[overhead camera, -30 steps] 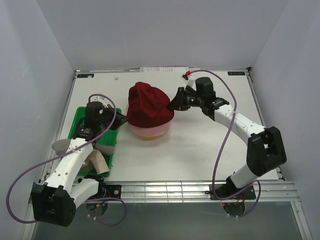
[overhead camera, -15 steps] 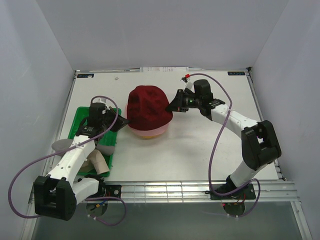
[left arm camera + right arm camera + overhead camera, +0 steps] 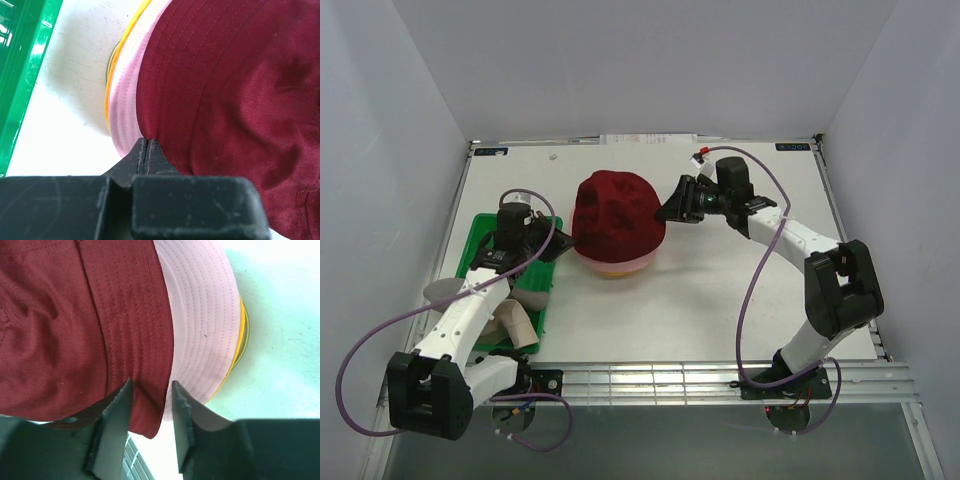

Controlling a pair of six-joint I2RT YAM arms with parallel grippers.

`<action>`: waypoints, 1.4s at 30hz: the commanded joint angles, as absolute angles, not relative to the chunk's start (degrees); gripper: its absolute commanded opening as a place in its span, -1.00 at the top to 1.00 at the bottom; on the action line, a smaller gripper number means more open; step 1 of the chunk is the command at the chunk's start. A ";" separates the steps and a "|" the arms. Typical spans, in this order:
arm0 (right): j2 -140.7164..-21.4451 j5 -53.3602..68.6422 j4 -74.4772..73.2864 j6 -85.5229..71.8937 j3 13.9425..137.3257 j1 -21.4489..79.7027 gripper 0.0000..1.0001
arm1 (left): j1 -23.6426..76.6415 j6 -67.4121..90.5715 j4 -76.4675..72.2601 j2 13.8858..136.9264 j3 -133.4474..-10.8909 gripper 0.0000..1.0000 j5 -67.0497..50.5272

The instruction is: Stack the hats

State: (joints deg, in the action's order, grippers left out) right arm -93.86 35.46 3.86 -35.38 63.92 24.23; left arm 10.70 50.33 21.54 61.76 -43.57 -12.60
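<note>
A dark red hat (image 3: 618, 212) sits over a pale pink hat (image 3: 625, 264), which sits on a yellow-orange hat (image 3: 612, 274), mid-table. My left gripper (image 3: 563, 243) is shut, its tips (image 3: 146, 141) pinched at the left brim edge of the dark red hat (image 3: 235, 90), beside the pink brim (image 3: 127, 95). My right gripper (image 3: 665, 214) is at the stack's right side, jaws apart (image 3: 152, 387), with the edge of the red brim (image 3: 135, 340) loose between them. The pink hat (image 3: 200, 315) and a yellow rim (image 3: 243, 330) show below.
A green tray (image 3: 478, 226) lies at the left under my left arm, with a grey hat (image 3: 442, 292) and a beige hat (image 3: 516, 323) in it. The tray's wall (image 3: 25, 75) shows in the left wrist view. Walls enclose the table on three sides.
The red hat has come down and rounded out over the pink one. My right gripper has opened off its brim. My left gripper stays shut at the left brim.
</note>
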 commanded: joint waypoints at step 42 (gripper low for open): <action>-109.51 49.04 29.44 -58.01 74.71 20.13 0.01 | 10.63 49.48 23.29 64.86 -48.43 1.00 -12.31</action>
State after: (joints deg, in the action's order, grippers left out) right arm -108.55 47.59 26.00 -56.95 72.64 19.99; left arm 10.70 50.00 23.59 65.12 -46.35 -12.58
